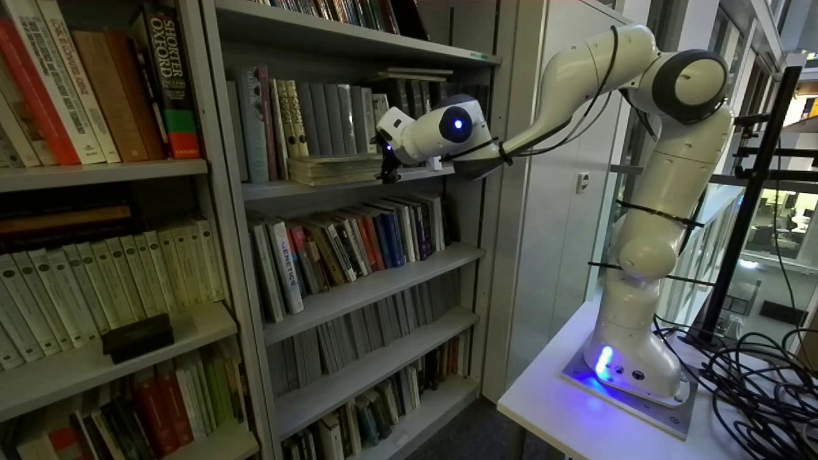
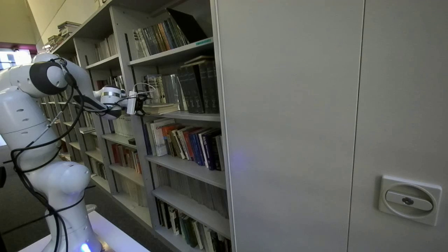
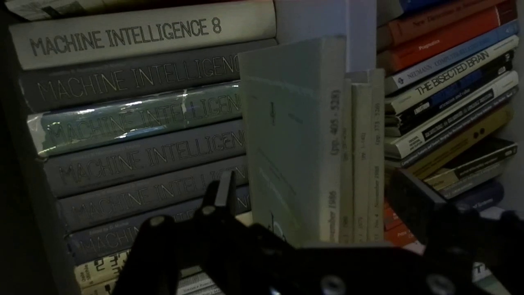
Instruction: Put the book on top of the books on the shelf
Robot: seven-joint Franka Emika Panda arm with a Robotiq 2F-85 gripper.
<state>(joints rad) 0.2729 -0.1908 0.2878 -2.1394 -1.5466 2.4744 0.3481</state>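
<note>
One black two-fingered gripper hangs at the end of one white jointed robot arm, just above the middle of the frame in an exterior view, its two fingers spread wide apart. In the wrist view a low pile of pale thin paperbacks shows between those fingers, and I count four spines; whether a fingertip touches the pile I can't tell. The pile lies flat by the front edge of the thin grey metal shelf, in front of the row of upright thin books with grey, white and dark spines, in the upper middle of the frame. Six spines in that row read "Machine Intelligence", whole or in part. Which single book the task means, I can't make out.

Further right on this shelf, what look like two thin flat books lie on top of thick dark volumes. A free gap runs between the tops of the upright row and the board above, and bare shelf shows before the dark volumes. Five boards of the tall grey metal bookcase show in this bay. At the bottom of the frame, dark floor separates it from one white table under the arm.
</note>
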